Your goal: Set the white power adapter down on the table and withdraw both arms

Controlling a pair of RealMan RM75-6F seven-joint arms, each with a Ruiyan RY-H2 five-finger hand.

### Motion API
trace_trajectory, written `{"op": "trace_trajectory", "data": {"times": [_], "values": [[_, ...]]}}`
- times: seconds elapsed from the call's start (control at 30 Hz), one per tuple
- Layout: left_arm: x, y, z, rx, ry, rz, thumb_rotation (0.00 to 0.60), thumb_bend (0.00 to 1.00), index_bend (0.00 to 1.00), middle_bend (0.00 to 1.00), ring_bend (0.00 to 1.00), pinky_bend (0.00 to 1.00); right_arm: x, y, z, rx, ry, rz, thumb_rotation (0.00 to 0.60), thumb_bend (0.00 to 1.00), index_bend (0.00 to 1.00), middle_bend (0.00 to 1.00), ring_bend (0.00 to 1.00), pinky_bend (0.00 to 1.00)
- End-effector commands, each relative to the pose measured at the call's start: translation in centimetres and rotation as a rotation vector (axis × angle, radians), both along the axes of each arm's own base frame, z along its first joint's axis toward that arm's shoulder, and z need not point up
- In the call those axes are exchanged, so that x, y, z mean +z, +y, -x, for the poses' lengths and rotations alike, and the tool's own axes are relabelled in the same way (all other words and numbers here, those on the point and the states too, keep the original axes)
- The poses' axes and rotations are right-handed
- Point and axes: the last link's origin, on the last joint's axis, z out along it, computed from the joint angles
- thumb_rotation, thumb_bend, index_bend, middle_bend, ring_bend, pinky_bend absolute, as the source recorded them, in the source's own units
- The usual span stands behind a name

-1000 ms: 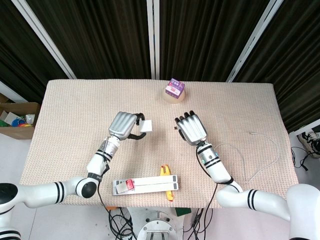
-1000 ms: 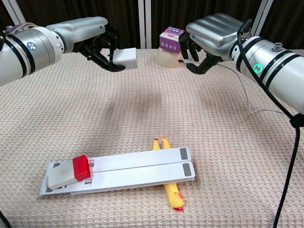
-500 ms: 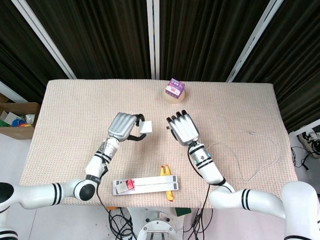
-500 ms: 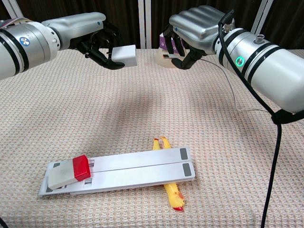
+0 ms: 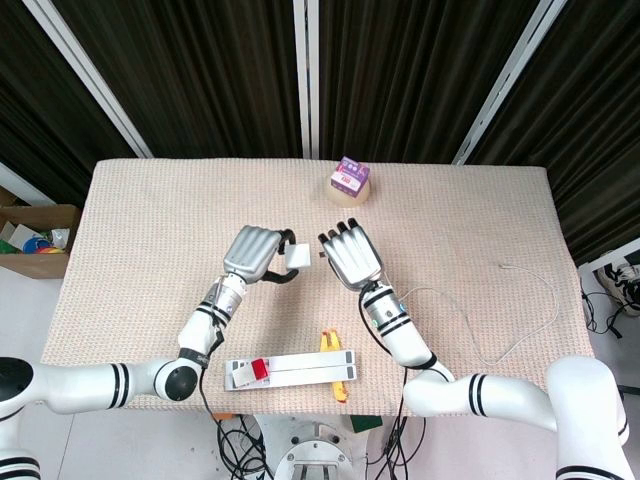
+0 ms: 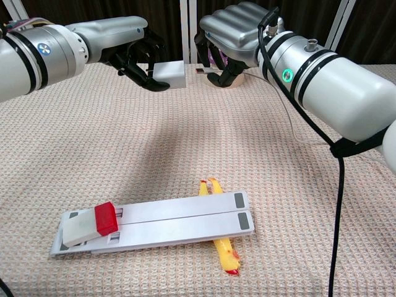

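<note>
The white power adapter [image 5: 297, 256] [image 6: 171, 74] hangs above the table, pinched in the fingertips of my left hand [image 5: 256, 252] [image 6: 132, 52]. My right hand [image 5: 350, 258] [image 6: 232, 30] hovers just to its right at the same height. It pinches the small plug [image 6: 200, 70] of a thin white cable [image 5: 520, 308], which trails off to the right across the table. The plug tip sits a short gap from the adapter's side and does not touch it in the chest view.
A white folded stand [image 5: 292, 368] [image 6: 154, 226] with a red block on it lies near the front edge, over a yellow item [image 5: 333, 362] [image 6: 223, 250]. A purple box on a tape roll [image 5: 349, 178] stands at the back. A cardboard box [image 5: 35, 240] sits off the table's left.
My right hand has carried the cable plug leftward, closing most of the gap to the adapter. My left hand has edged slightly right with the adapter still held.
</note>
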Motion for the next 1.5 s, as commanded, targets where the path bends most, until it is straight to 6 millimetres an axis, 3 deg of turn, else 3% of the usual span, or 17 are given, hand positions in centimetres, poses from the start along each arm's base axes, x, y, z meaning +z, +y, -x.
{"op": "trace_trajectory", "data": {"times": [0.03,1.5], "values": [[0.1,-0.1,-0.4,0.005,-0.004,0.008,0.461,0.33,0.55,0.53,0.77,1.0,-0.3,0.1,-0.2,0.004,0.006,-0.002,0.6,0.82,0.69,0.61,0.41,0.44],[-0.4,-0.2,-1.9,-0.02,0.058,0.004,0.453,0.33,0.55,0.52,0.77,1.0,-0.8,0.1,-0.6,0.005,-0.009,-0.016,0.6,0.82,0.69,0.61,0.41,0.45]]}}
